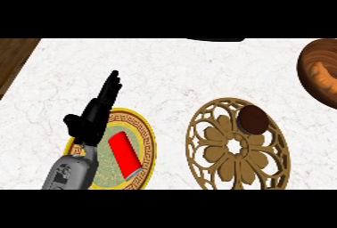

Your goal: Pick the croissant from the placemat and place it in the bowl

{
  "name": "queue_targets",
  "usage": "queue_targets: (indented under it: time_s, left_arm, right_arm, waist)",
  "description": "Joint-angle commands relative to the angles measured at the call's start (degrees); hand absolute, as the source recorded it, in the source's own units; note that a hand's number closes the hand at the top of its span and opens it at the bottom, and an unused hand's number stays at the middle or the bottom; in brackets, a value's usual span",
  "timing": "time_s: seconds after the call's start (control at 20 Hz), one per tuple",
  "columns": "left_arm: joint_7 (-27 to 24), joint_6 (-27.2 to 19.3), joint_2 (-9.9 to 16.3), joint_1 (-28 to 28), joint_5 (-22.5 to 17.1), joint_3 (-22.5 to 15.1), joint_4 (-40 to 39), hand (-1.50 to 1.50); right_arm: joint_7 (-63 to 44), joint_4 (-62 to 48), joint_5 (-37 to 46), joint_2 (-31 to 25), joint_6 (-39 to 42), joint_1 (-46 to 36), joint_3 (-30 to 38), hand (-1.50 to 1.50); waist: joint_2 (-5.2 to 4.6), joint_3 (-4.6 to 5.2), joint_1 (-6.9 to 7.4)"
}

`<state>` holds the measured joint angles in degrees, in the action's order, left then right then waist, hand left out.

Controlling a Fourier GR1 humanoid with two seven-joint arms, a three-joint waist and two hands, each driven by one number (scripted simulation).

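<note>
White marbled surface [178,75], dark wood strip showing at its far left edge. Left hand [92,118] is in view at the left side, grey forearm coming up from the lower edge, black fingers [110,87] straight and pointing away up the surface, held together, thumb sticking out to the left; holds nothing. It hovers over the left part of a round gold-rimmed plate [148,133] with a patterned border, and a red block [124,152] lies tilted on that plate, just right of the wrist. Tan openwork placemat [217,171], flower-shaped cutouts, sits right of the plate, near it but apart. On the placemat's upper right part rests a small dark brown rounded item [253,120], sitting where the croissant should be, though its shape is hard to read as one. It lies well right of the left hand, with the plate's rim and a gap of bare surface between them; no contact. Wooden bowl [319,73], brown and glossy, is at the right edge, partly cut off, up and right of the placemat, apart from it. Right hand doesn't show anywhere.
</note>
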<state>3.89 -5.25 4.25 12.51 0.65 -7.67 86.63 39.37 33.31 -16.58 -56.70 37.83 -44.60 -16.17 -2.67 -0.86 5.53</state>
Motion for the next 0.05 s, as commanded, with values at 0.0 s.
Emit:
queue_targets:
  time_s: [0.0]
  left_arm:
    - [0.46, 0.02, 0.22, 0.15, -0.37, 0.48, 0.65, 0.00]
  right_arm:
    - [8.38, -0.54, -1.67, -0.43, 14.45, 1.08, -0.41, -1.50]
  waist:
    - [-0.03, -0.13, 0.09]
